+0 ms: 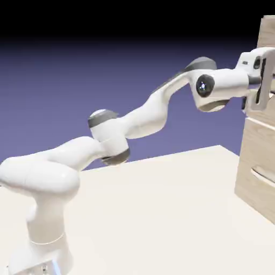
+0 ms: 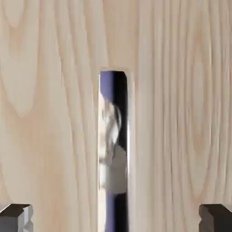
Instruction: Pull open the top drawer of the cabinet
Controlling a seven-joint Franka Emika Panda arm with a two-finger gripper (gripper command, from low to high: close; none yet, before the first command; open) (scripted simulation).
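Note:
The cabinet of pale wood grain stands at the right edge of the exterior view. My gripper is up against the top drawer, at the height of its handle. In the hand view the drawer front fills the picture. Its silver bar handle runs up the middle, mirroring the backdrop. My gripper is open: the two grey fingertips stand far apart at the bottom corners, one on each side of the handle and clear of it. Nothing is held.
A lower drawer with its own slim handle sits beneath a seam in the cabinet front. The pale table stretches between the robot's base and the cabinet. The arm spans that gap, well above the table.

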